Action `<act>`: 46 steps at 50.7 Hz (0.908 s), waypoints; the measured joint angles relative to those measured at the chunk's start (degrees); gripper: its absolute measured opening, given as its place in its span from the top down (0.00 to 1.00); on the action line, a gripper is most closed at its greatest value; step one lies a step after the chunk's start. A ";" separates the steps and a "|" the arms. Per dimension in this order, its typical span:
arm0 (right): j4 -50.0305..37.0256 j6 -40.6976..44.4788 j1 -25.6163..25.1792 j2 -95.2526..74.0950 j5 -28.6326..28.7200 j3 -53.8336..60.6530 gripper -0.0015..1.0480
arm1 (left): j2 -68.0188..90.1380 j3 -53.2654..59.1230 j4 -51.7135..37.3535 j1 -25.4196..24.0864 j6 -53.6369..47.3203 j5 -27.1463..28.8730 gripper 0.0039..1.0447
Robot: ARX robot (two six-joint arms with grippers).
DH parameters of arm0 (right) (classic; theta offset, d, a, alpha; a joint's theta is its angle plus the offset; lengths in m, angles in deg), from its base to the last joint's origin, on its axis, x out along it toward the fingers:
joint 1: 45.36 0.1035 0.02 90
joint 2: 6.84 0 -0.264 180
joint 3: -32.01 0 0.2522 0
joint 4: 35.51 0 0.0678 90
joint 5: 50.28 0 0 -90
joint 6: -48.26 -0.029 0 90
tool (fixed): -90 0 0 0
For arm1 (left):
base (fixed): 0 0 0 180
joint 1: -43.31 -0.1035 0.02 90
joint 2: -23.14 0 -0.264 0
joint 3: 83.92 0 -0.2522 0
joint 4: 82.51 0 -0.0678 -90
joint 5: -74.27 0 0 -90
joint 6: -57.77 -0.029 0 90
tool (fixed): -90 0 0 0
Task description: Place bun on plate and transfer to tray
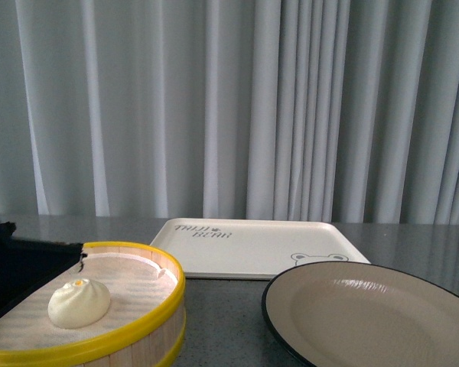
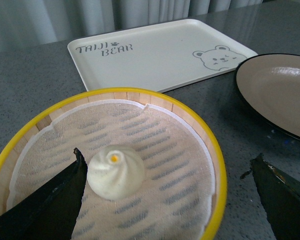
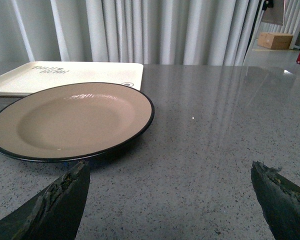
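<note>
my left end effector (image 2: 167,155) gapes open above the steamer (image 2: 125,92), one finger (image 2: 55,200) just beside the bun (image 2: 114,172) lying inside. my right end effector (image 3: 168,165) is open too, near the plate (image 3: 70,120); the tray (image 3: 65,75) lies behind it.

Bun (image 1: 79,303) in the steamer basket (image 1: 141,335) at the worktop's (image 1: 222,321) near left, plate (image 1: 382,313) at its near right, tray (image 1: 245,245) behind and between both, seemingly just clear of the plate, curtain (image 1: 229,107) beyond the far edge.
</note>
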 joint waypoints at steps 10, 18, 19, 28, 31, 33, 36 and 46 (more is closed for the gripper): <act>0.00 0.00 0.00 0.00 0.02 0.00 0.08 | 7.39 -7.67 5.01 2.56 -1.49 6.45 0.06; 0.00 0.00 0.00 0.00 0.00 0.00 0.08 | 11.65 -13.51 13.68 3.58 -1.90 11.23 0.06; 0.00 0.00 0.00 0.00 0.00 0.00 0.08 | 11.87 -13.86 14.10 3.58 -1.90 11.54 0.06; 0.00 0.00 0.00 0.00 0.00 0.00 0.08 | 14.86 -17.42 18.10 3.17 -1.97 15.06 0.06; 0.00 0.00 0.00 0.00 0.00 0.00 0.08 | 15.41 -18.12 20.31 2.86 -1.11 13.99 0.06; 0.00 0.00 0.00 0.00 0.00 0.00 0.08 | 15.56 -18.12 20.37 2.86 -0.96 14.08 0.06; 0.00 0.00 0.00 0.00 0.02 0.00 0.08 | 15.91 -18.12 20.13 2.95 -0.90 14.32 0.06; 0.00 0.00 0.00 0.00 0.00 0.00 0.08 | 16.81 -18.08 17.07 4.15 0.70 15.80 0.06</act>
